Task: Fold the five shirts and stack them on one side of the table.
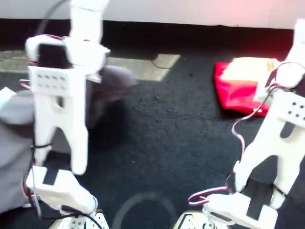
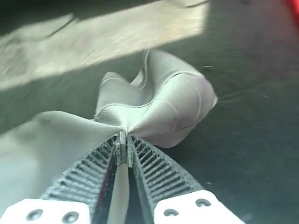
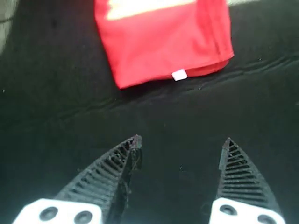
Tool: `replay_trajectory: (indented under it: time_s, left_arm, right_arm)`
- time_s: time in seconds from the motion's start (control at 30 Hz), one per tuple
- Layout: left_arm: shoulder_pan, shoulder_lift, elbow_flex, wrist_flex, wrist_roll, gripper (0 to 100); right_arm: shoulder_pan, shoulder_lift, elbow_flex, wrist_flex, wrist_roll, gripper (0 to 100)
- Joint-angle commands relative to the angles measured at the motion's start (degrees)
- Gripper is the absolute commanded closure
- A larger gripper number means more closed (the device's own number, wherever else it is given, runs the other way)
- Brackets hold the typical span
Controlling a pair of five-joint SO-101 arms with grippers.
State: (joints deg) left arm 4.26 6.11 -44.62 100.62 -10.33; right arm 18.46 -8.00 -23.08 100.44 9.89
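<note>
High view. Crumpled grey cotton shirt [image 1: 16,138] heaped at the left edge of the dark felt-like table top [image 1: 162,138], under and behind the white left arm [image 1: 59,109]. At far right, a folded red shirt [image 1: 233,90] lies flat with a bright patch of sunlight [image 1: 248,71] on top. White right arm [image 1: 281,133] stands just in front of that shirt. Grey shirt and red shirt are well apart.

Left wrist view. Left gripper [image 2: 124,137] is closed tight on a narrow ridge of the grey shirt [image 2: 159,102]. Cloth fans out from the pinch point; a rounded lobe bulges beyond the tips, and more fabric trails off to one side. Rest of the garment lies on the table.

Right wrist view. Right gripper [image 3: 181,142] has its jaws spread wide, nothing between them, hovering over bare table. Red shirt [image 3: 163,42] lies just ahead of the tips, not touching, its small white tag [image 3: 179,74] at the near hem.

Risks, as judged. The grip takes only a thin fold, so a pull could slip it free or drag the shirt along bunched, spoiling the fold. The open gripper sits near the red shirt; a forward move could nudge it askew.
</note>
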Motion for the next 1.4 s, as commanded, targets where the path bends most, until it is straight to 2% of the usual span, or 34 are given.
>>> replay_trajectory:
  time_s: [0.0, 0.1, 0.2, 0.33, 0.47, 0.6, 0.7, 0.83, 0.93, 1.07, 1.23, 1.37]
  left_arm:
    - [12.4, -4.1, -2.3, -1.0, 0.5, 99]
    - [18.9, -4.1, -2.2, -3.7, 0.5, 99]
    - [21.9, -4.1, -2.2, -7.4, 0.6, 99]
    - [22.1, -4.1, -2.3, -10.6, 0.7, 91]
    - [19.6, -4.8, -2.4, -9.8, 6.5, 81]
    - [11.5, -4.8, -2.4, -3.7, 7.6, 80]
    - [1.5, -4.8, -1.2, 1.4, 7.6, 80]
    - [-15.3, -6.1, 3.7, 1.4, 7.6, 80]
    - [-24.0, -8.4, 10.3, 1.4, 4.8, 80]
    - [-31.1, -13.4, 26.1, 1.3, -2.2, 80]
    - [-38.8, -21.1, 43.6, -0.8, -7.0, 80]
    - [-46.2, -28.7, 53.0, -4.5, -11.0, 80]
  right_arm:
    - [-3.6, -7.2, 9.3, -1.4, -0.9, 73.5]
    - [-6.2, -12.2, 15.9, -4.1, -1.0, 73.5]
    - [-8.5, -17.4, 22.2, -6.6, -1.0, 73.5]
    - [-11.3, -24.0, 30.9, -10.2, -1.0, 73.5]
    - [-13.8, -29.2, 39.5, -14.4, -1.0, 73.5]
    - [-17.1, -32.6, 47.7, -18.8, -1.0, 73.5]
    - [-21.6, -33.4, 51.6, -20.8, -1.0, 73.5]
    - [-31.5, -33.3, 53.5, -22.3, -1.0, 73.5]
    - [-37.1, -33.1, 55.5, -26.5, -1.0, 73.3]
    - [-40.9, -33.1, 59.8, -31.7, -1.0, 73.2]
    - [-49.5, -33.1, 65.0, -32.2, -1.0, 72.9]
    - [-54.7, -33.1, 69.1, -36.8, -1.7, 65.7]
